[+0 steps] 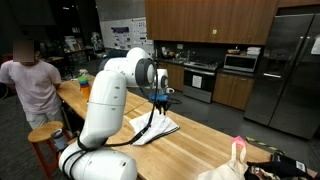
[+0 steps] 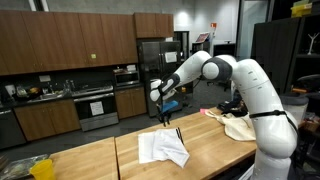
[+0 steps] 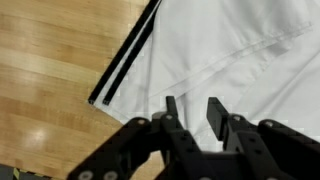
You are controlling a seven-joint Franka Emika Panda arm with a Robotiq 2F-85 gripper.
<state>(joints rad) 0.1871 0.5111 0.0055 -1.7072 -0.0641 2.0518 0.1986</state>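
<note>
Wrist view looks straight down past the hand (image 3: 193, 102). Its two dark fingers (image 3: 172, 112) stand partly spread and parallel, with a clear gap between them and nothing seen pinched there. Directly under and beyond them lies a flat white cloth (image 3: 240, 50) of thin fabric, filling the right and far part of the picture. A double black stripe (image 3: 125, 55) marks the cloth's left edge and runs on a slant, from the far middle down to the near left. That striped edge therefore lies left of the fingers and at an angle to the line across their gap. Left of the stripe is the bare, light wooden surface (image 3: 45, 60).

In an exterior view the hand (image 1: 163, 98) hangs pointing down from the white arm, above the white cloth (image 1: 158, 128) and apart from it. The cloth lies almost straight below on the long wooden surface (image 1: 205, 135). A person (image 1: 30, 80) stands at the far left end, and a tall steel refrigerator (image 1: 290, 70) is off to the right.

In an exterior view the hand (image 2: 165, 116) again hovers over the far part of the white cloth (image 2: 163, 148), which is spread near the middle of the wooden surface (image 2: 90, 160). A cream fabric bag (image 2: 240, 125) lies well apart to the right, near the arm's base.
</note>
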